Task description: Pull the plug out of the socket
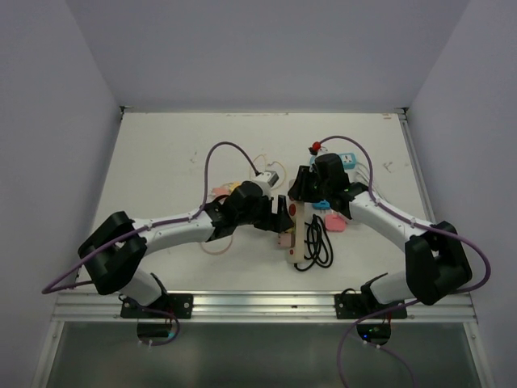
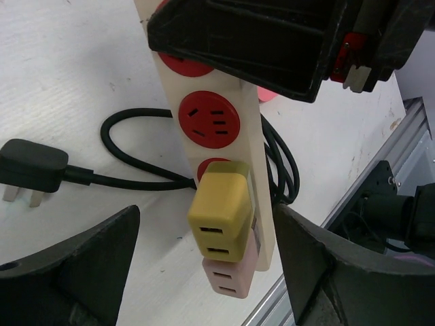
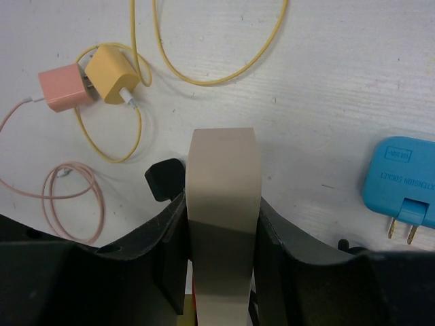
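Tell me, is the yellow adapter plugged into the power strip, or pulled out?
Plugged in. In the left wrist view the yellow adapter sits against the power strip, partly covering a red socket, with no prongs showing.

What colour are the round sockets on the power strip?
Red sockets; the left wrist view shows them best.

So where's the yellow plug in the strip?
Centre of the left wrist view: the yellow plug sits in the power strip near its end, beside a pink plug, framed by the open left gripper.

Scuffed white table; pale lavender walls on three sides; metal rail along near edge; light seemingly diffuse.
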### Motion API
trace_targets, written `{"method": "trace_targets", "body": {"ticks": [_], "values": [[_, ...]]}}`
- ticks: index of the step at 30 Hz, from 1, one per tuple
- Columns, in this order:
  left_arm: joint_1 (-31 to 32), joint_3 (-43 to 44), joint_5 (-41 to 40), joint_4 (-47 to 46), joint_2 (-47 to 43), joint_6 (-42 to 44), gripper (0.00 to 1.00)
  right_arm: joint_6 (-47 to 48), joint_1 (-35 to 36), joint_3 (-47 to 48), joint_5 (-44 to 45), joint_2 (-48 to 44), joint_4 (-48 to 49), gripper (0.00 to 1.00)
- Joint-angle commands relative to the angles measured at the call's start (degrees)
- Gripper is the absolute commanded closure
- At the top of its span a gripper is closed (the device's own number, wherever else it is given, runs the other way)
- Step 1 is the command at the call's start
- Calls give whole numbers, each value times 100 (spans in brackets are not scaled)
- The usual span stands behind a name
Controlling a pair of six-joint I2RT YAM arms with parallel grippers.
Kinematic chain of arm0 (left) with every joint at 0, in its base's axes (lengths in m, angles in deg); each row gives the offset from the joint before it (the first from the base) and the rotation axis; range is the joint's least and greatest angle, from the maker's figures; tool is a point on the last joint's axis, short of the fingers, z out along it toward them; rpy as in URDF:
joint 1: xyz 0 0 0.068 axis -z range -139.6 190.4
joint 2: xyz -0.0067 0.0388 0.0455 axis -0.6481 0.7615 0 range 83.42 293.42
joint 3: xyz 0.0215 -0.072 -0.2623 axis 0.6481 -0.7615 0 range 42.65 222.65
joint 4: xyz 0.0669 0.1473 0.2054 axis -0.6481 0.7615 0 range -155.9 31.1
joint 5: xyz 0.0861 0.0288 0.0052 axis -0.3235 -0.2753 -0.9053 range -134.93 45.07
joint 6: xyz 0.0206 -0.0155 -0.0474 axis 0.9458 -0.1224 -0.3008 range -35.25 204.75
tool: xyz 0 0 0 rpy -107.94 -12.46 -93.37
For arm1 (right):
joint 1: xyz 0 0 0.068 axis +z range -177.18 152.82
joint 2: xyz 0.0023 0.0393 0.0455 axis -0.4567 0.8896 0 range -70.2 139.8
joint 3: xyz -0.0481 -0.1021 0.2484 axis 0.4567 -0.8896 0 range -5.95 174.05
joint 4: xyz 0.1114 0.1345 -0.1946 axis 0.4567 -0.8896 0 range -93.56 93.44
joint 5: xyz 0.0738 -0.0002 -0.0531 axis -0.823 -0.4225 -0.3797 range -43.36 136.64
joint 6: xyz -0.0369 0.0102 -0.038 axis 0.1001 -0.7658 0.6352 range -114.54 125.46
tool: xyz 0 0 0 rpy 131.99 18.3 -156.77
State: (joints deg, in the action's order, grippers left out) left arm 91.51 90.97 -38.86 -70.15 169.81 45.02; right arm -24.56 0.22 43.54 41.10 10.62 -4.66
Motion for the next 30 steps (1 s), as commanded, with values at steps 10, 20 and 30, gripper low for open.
{"method": "trace_targets", "body": {"ticks": [10, 20, 30], "values": [[162, 178, 79, -480, 150, -194, 75, -434, 38, -10, -316, -286, 651, 100], [162, -76, -228, -735, -192, -53, 99, -856, 38, -282, -676, -224, 1056, 34], [162, -121, -519, -902, -412, -35, 99, -1243, 46, -748, -1010, -189, 1442, 30]]}}
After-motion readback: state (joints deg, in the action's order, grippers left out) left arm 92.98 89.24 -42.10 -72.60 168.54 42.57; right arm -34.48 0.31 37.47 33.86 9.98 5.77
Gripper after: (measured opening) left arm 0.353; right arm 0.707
